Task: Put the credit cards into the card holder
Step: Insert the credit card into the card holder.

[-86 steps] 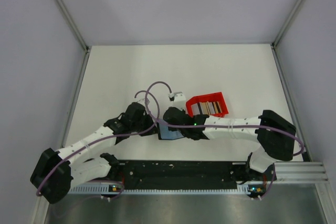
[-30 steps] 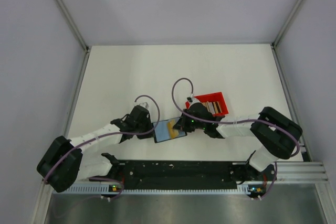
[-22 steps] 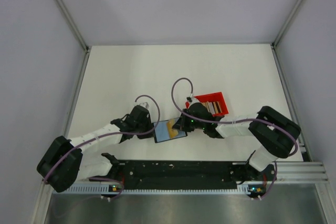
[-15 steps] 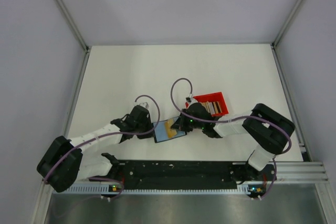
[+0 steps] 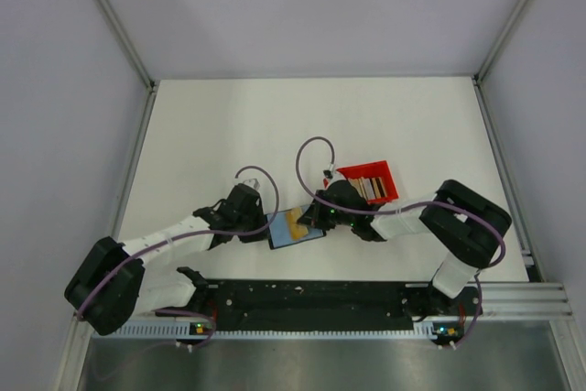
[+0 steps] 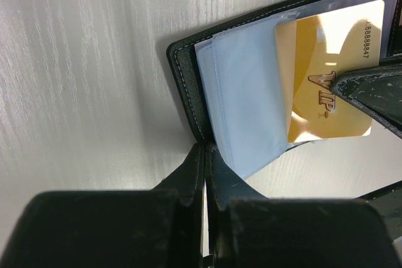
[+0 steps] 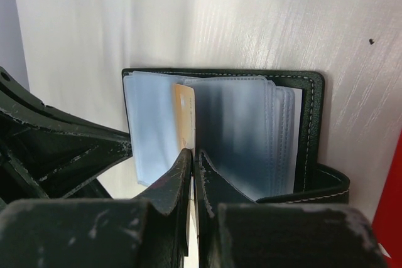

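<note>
Straight ahead of the right gripper (image 7: 191, 158) — clenched on the gold card (image 6: 326, 73) — lay the card holder (image 6: 242, 98), sleeve open, edge pinched by the left gripper (image 6: 204, 155).

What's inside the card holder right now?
A gold card, partly slid into a pale blue sleeve of the card holder, pinched by the right hand. The sleeve covers its inner end; whether the other sleeves hold cards cannot be seen.
</note>
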### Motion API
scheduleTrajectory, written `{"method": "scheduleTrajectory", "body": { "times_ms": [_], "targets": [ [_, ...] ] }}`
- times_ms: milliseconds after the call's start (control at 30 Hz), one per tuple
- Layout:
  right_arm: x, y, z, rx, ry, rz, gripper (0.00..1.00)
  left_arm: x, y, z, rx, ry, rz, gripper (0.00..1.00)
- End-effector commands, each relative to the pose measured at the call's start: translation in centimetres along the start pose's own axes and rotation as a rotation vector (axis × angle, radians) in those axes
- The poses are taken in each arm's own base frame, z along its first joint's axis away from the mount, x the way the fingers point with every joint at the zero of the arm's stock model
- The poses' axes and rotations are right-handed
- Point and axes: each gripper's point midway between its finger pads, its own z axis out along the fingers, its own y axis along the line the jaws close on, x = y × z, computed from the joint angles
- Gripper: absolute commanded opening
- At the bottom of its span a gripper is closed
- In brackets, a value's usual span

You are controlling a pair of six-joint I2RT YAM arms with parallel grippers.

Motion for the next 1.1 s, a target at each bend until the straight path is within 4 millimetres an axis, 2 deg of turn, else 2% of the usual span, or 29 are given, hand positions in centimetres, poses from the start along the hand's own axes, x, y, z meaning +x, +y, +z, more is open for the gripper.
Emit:
{"method": "scheduleTrajectory", "body": {
  "times_ms": [0,100,200,400,500,667,833,933,1067],
  "targets": [
    [-1.3,-2.3,-0.3,0.131,-0.038,-0.095,0.00,0.1,-0.3,0.1,0.018,-0.001,0.006,0.00],
    [-2.4,-2.8,-0.5,0.159,-0.064,-0.116,0.00,0.1,-0.3,0.1,0.018,0.001,0.009,0.00],
    [-2.2,-2.8,-0.2,0.155,-0.054,-0.116,0.00,0.0,-0.4,0.1,0.020,-0.001,0.011,0.00],
    [0.2,-3.5,0.8,0.149,0.019,-0.102,0.00,-0.1,-0.6,0.2,0.027,-0.005,0.008,0.00],
    [0.5,-3.6,0.9,0.143,0.037,-0.112,0.00,-0.1,-0.5,0.2,0.026,-0.004,0.005,0.00],
    [1.3,-2.2,1.0,0.096,0.106,-0.144,0.00,-0.1,-0.5,0.2,0.027,-0.005,0.005,0.00],
    [2.8,-1.8,0.5,0.097,0.160,-0.091,0.00,-0.2,-0.7,0.2,0.027,-0.005,0.004,0.00],
    [3.2,-2.0,0.1,0.109,0.157,-0.057,0.00,-0.2,-0.7,0.3,0.026,-0.006,-0.001,0.00],
    [3.9,-1.4,0.2,0.100,0.216,-0.034,0.00,-0.2,-0.8,0.3,0.034,-0.005,-0.007,0.00]
  ]
}}
